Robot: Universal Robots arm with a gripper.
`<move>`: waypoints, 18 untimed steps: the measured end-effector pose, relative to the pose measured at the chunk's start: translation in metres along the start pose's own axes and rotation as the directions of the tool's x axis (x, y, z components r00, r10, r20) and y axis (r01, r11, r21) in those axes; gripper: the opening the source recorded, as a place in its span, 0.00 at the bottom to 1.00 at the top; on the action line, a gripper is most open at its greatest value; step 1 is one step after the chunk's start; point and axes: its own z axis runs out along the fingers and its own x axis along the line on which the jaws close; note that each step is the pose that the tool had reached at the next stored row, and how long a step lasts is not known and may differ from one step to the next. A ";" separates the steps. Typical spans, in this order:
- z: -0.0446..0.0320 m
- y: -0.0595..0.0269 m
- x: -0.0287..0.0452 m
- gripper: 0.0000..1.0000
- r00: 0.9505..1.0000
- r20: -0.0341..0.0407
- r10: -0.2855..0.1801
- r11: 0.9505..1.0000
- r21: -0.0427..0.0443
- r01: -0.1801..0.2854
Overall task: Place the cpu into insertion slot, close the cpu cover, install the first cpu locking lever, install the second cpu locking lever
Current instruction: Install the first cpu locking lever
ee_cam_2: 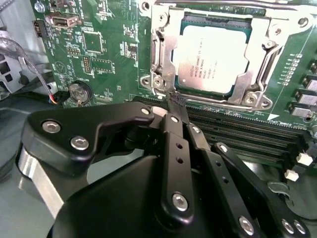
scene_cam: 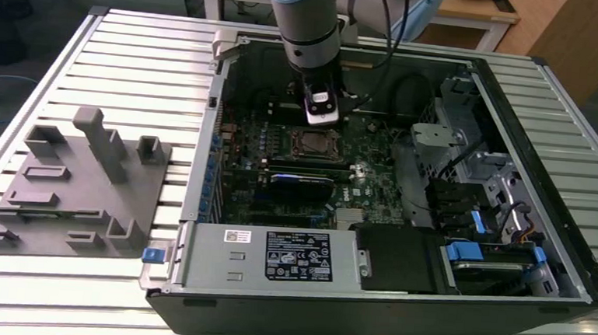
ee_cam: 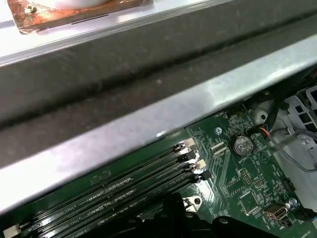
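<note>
In the second wrist view the cpu (ee_cam_2: 212, 58) is seen seated in the insertion slot (ee_cam_2: 159, 49), with the cpu cover (ee_cam_2: 255, 74) lying closed around it. The tool (ee_cam_2: 176, 102) is held shut and empty just beside the slot's corner (fingertips pinched together). A lever could be missed or let spring back; pressing off-line could scrape the motherboard (ee_cam_2: 106, 54).

Ext. high overhead; wrist cams close on motherboard (ee_cam_2: 114, 54)
</note>
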 end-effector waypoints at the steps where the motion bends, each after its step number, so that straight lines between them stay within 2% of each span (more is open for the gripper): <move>1: 0.0004 0.0001 -0.0003 0.11 1.000 0.000 0.000 1.000 0.000 0.000; 18: 0.0059 -0.0011 0.0001 0.11 1.000 0.002 0.000 1.000 -0.001 0.000</move>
